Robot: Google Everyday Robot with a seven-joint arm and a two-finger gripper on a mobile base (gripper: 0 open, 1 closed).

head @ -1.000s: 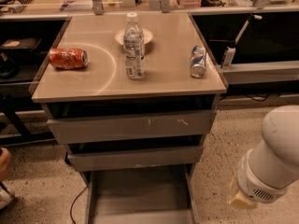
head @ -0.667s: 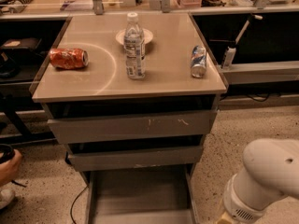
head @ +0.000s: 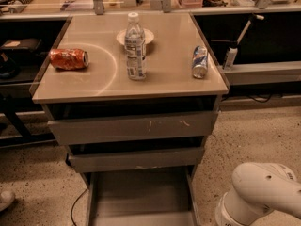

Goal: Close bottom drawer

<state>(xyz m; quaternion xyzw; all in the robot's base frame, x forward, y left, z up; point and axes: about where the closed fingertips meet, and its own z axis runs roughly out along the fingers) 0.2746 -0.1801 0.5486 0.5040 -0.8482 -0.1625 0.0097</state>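
The bottom drawer (head: pixel 141 194) is the narrowest of three grey cabinet drawers. It is pulled far out toward me, with a flat grey inside; its front panel is cut off at the frame's lower edge. Above it sit the mid-width drawer (head: pixel 136 159) and the widest drawer (head: pixel 134 126) with whitish scratches, both slightly open. Only a white rounded arm segment (head: pixel 263 194) shows at the bottom right, to the right of the bottom drawer. The gripper itself is out of view.
On the cabinet top (head: pixel 94 86) stand a water bottle (head: pixel 135 48) and a white bowl (head: pixel 135 36), with a red can (head: pixel 69 59) lying at left and a blue-silver can (head: pixel 200 61) at right. Dark shelving flanks both sides. A cable (head: pixel 75 206) runs on the speckled floor.
The white arm segment has moved down and to the left, closer to the bottom drawer's right side. The drawers and the tabletop objects have not moved.
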